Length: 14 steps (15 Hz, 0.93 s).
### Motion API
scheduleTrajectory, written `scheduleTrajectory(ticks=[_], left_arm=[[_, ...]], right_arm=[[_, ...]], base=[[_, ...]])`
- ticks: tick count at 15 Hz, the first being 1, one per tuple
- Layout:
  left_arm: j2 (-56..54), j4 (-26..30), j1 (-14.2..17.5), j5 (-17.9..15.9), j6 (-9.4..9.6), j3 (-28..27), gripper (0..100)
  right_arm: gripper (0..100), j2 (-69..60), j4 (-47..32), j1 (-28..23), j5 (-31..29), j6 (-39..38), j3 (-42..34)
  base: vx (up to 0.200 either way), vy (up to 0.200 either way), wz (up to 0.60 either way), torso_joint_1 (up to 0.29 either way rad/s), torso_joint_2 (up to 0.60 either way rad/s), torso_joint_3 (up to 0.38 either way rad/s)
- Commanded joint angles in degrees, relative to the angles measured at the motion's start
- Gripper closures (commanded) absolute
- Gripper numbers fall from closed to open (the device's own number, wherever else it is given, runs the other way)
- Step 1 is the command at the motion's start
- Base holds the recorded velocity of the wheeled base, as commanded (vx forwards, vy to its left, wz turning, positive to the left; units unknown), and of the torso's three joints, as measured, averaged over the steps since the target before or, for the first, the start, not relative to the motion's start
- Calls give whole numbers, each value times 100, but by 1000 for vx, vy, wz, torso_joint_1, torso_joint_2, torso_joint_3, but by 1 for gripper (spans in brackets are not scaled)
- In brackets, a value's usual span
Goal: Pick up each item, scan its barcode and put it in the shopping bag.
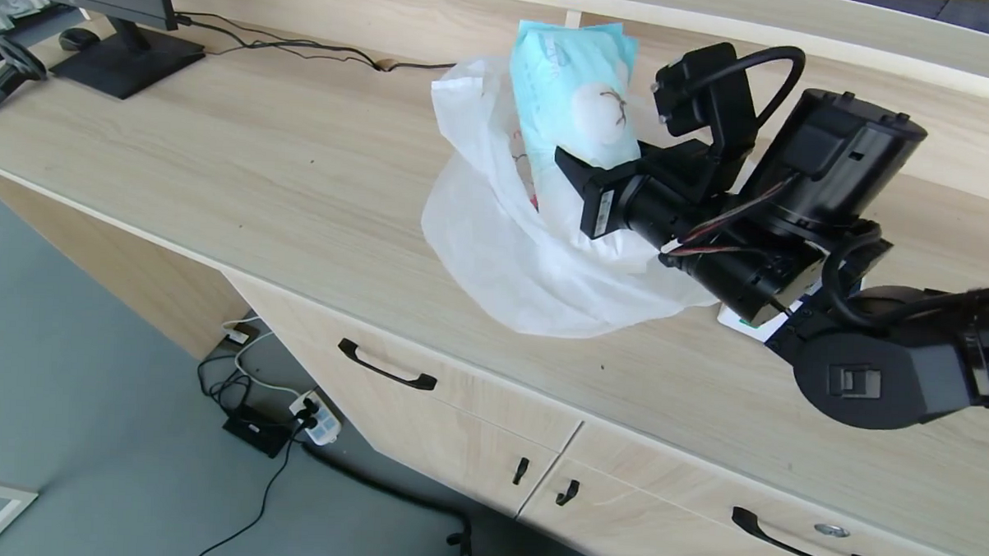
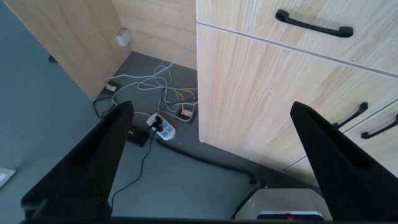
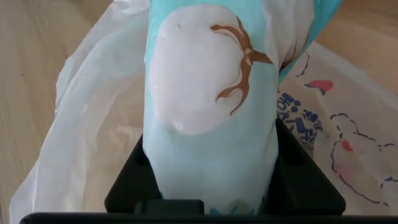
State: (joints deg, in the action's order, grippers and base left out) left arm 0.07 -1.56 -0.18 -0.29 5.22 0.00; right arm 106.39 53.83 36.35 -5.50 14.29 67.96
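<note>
Pale-blue soft pack with a white cotton-boll print (image 1: 571, 91) stands upright at the mouth of the white plastic shopping bag (image 1: 511, 262) on the light wooden counter (image 1: 260, 163), our right gripper (image 1: 584, 174) clamped on its lower end. Our left gripper (image 2: 211, 109) hangs spread wide by the drawers (image 2: 280, 81).

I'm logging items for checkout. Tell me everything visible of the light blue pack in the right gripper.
The light blue pack is a soft, plastic-wrapped packet with a round white picture crossed by a brown sprig. It stands roughly upright, clamped near its lower end by the right gripper, over the open mouth of the white shopping bag on the wooden counter.
</note>
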Motion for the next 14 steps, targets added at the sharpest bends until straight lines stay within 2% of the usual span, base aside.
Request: scheduleTrajectory(ticks=[1, 3, 8, 11, 12, 14], left_arm=[[1, -11, 1, -6, 14, 0, 0], [1, -11, 1, -6, 23, 0, 0], [1, -11, 1, -6, 14, 0, 0], [1, -2, 1, 3, 14, 0, 0], [1, -11, 1, -6, 14, 0, 0], [1, -11, 1, 3, 14, 0, 0]], right_arm=[[100, 181, 75, 223, -109, -14, -213], [100, 365, 470, 223, -136, -14, -240], [100, 207, 505, 153, -188, 21, -284], [100, 31, 514, 144, -188, 13, -644], [0, -4, 523, 153, -188, 4, -732], [0, -4, 523, 144, -180, -14, -749]], base=[[0, 0, 0, 0, 0, 0], [0, 0, 0, 0, 0, 0], [0, 0, 0, 0, 0, 0], [0, 0, 0, 0, 0, 0], [0, 0, 0, 0, 0, 0], [0, 0, 0, 0, 0, 0]])
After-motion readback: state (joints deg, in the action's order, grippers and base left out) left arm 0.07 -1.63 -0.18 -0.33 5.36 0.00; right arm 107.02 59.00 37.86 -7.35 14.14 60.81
